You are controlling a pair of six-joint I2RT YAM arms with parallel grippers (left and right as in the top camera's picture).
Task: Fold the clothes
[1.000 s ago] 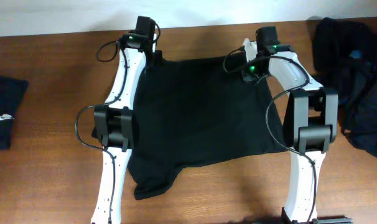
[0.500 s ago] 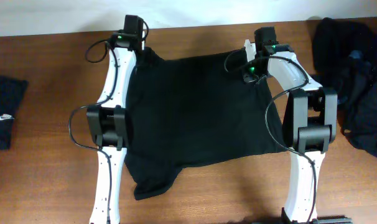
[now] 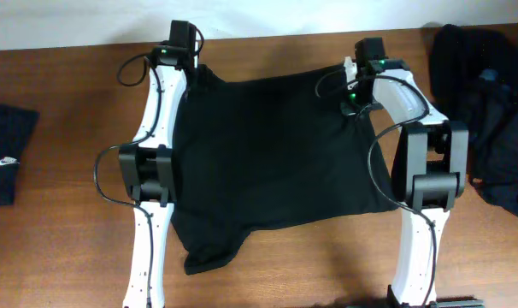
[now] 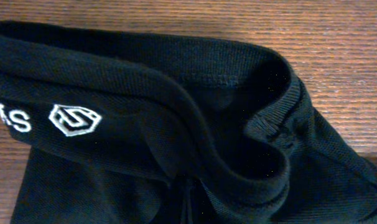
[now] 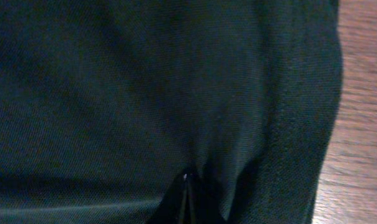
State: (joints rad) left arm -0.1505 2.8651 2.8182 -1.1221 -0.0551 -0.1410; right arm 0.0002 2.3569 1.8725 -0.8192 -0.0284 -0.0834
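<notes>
Soft black T-shirt (image 3: 267, 162) spread on grained wooden table (image 3: 62, 103), pinched by left gripper (image 3: 199, 77) and right gripper (image 5: 186, 198)

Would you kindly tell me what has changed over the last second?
The left claw moved outward to the left and the right claw edged right, stretching the top edge of the black shirt wider. Both stay shut on it. The folded shirt on the left and the dark pile on the right have not moved.
</notes>
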